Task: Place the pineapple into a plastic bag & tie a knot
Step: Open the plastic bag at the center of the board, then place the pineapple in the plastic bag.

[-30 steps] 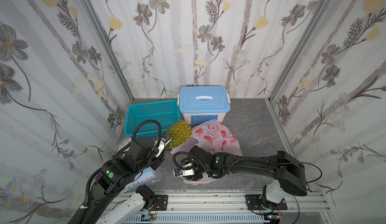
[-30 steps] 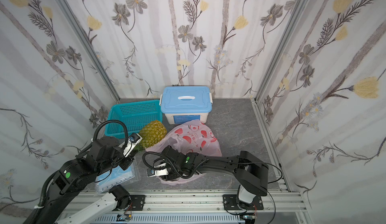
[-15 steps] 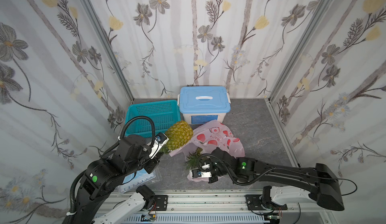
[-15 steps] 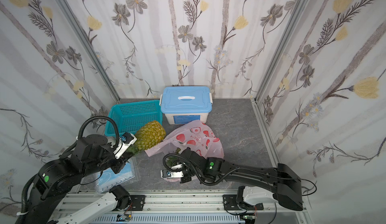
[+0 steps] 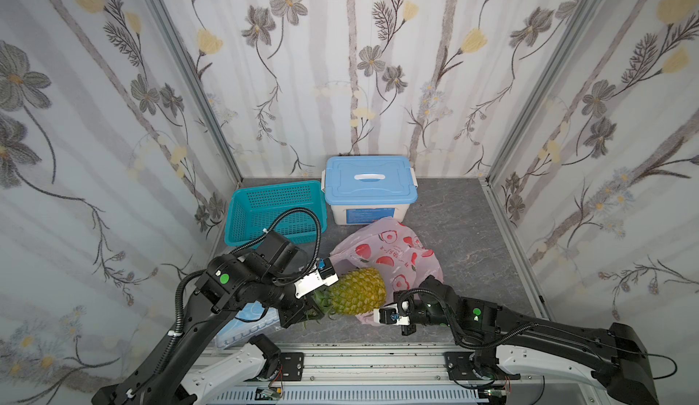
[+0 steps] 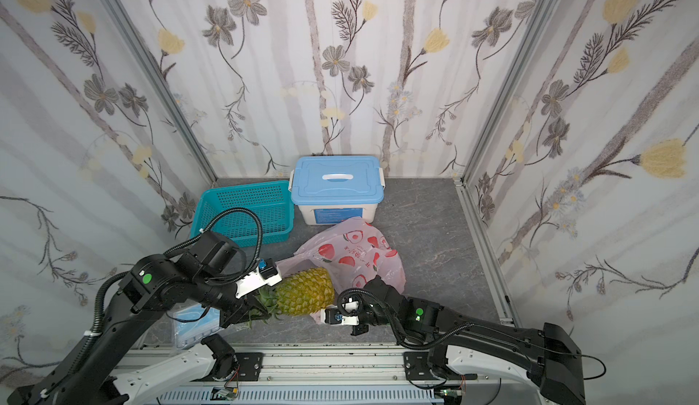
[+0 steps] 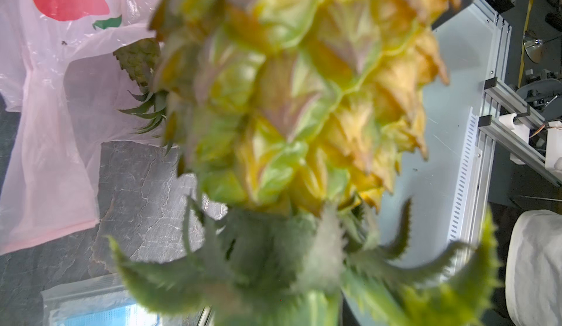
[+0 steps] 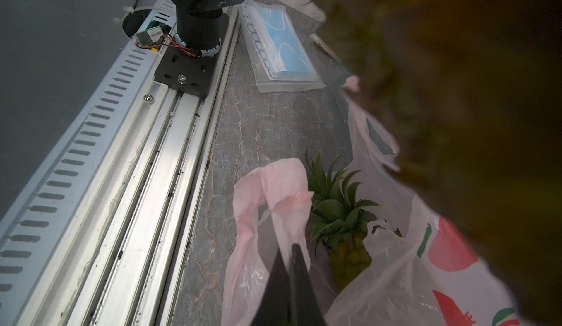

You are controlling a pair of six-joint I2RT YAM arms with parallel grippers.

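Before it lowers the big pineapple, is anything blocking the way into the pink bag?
Yes. A smaller pineapple already lies in the mouth of the plastic bag, crown pointing outward, where the big pineapple must enter. The right gripper pinches the bag's handle.

Wide-open grey tabletop (image 5: 476, 240) on the right, a free lane all the way to the back wall! The back is walled off by the blue-lidded storage box (image 5: 370, 187) and teal basket (image 5: 272, 210). The plastic bag (image 5: 386, 252) and pineapple (image 5: 357, 291) clog the middle, and a mask packet (image 5: 242, 325) sits front left.
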